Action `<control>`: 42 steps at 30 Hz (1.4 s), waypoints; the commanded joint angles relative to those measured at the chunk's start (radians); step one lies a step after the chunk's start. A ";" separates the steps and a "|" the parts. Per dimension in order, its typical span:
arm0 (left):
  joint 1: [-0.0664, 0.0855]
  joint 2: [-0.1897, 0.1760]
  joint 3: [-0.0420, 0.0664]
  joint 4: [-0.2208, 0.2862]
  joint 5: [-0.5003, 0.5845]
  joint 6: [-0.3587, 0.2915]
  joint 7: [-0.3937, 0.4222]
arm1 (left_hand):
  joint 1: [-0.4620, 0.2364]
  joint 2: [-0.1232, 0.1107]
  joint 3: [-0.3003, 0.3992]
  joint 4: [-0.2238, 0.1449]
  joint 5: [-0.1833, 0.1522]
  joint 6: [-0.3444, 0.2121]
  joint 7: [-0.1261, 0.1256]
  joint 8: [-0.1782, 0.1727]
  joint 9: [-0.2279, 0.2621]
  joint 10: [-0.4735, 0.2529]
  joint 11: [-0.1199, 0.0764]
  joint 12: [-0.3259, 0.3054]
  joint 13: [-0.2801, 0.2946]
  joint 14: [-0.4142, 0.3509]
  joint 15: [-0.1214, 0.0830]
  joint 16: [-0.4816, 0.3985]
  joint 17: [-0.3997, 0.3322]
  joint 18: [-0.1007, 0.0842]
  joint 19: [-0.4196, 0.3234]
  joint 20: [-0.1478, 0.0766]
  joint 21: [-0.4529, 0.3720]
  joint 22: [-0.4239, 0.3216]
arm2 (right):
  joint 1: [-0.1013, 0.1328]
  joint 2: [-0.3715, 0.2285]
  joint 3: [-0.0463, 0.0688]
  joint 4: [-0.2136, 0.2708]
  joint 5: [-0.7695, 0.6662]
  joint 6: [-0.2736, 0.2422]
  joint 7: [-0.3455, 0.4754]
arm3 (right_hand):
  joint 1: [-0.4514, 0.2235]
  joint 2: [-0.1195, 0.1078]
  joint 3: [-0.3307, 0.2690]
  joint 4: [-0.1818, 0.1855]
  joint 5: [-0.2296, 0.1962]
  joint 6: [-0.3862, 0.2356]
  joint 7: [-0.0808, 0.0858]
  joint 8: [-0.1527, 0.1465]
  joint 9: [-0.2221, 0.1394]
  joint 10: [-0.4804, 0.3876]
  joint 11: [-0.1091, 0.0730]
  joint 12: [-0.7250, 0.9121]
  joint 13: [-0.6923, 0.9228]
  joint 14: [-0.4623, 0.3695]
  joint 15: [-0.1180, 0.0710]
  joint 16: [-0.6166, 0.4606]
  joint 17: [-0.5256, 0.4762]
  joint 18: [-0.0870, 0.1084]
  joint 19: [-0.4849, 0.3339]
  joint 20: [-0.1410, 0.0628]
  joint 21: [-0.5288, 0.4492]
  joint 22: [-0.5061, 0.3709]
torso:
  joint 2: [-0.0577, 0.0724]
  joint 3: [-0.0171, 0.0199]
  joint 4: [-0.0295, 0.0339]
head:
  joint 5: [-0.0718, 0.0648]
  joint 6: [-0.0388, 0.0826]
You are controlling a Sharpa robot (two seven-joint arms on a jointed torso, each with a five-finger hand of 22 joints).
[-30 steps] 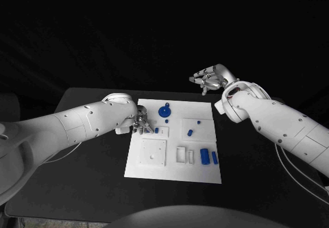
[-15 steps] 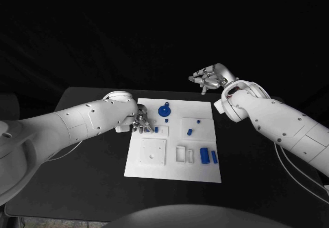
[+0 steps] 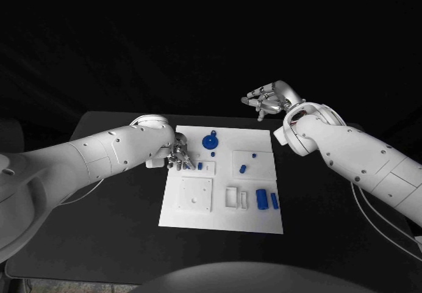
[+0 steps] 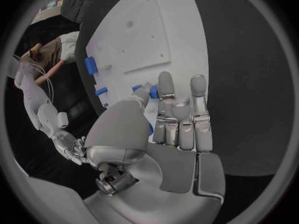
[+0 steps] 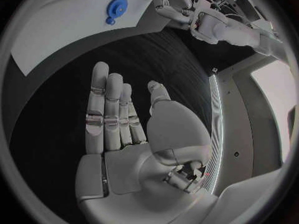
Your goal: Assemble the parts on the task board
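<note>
Barely any shift: left hand (over task board) as before.

From the head view, the left hand sits at the task board's left edge, in plain view at the end of its forearm, but whether the fingers touch a part cannot be told. In the left wrist view, a small blue part peeks out just beyond the fingertips, half covered by them; contact is unclear. Another blue sliver shows beside the thumb, its shape hidden by the palm. The small blue pegs on the board are too tiny to tell standing from lying. In the right wrist view, the board is cut off by the circle's rim, with a round blue part showing.
</note>
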 commanded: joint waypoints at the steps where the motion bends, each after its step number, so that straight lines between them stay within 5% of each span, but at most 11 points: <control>1: -0.016 -0.001 -0.011 -0.011 -0.037 0.053 -0.028 | 0.042 0.030 0.119 -0.124 0.003 -0.001 -0.002 -0.006 0.001 0.041 -0.001 -0.005 0.002 -0.006 0.001 0.005 0.002 0.002 -0.010 0.000 0.007 0.020 | 0.000 0.001 0.000 0.001 -0.009 0.012 0.003 | -0.004 0.003 0.002 0.006 0.003 0.007 -0.002 -0.002 0.000 0.003 -0.003 0.002 0.002 0.004 -0.001 -0.004 0.001 -0.003 0.017 -0.004 0.003 -0.001 | -0.001 0.0002 0.0013 | -0.001 -0.001; 42: -0.017 0.024 -0.016 -0.029 -0.033 0.031 -0.006 | 0.043 0.034 0.107 -0.111 -0.006 -0.003 -0.002 -0.011 0.006 0.041 -0.001 -0.005 0.004 -0.006 0.000 0.005 -0.001 0.003 -0.009 -0.001 0.009 0.019 | 0.000 0.004 0.000 0.003 -0.010 0.011 0.002 | -0.004 0.003 0.002 0.006 0.003 0.007 -0.002 -0.002 0.000 0.003 -0.003 0.002 0.002 0.004 -0.001 -0.004 0.001 -0.003 0.017 -0.004 0.003 -0.001 | -0.001 0.0005 0.0012 | -0.003 -0.003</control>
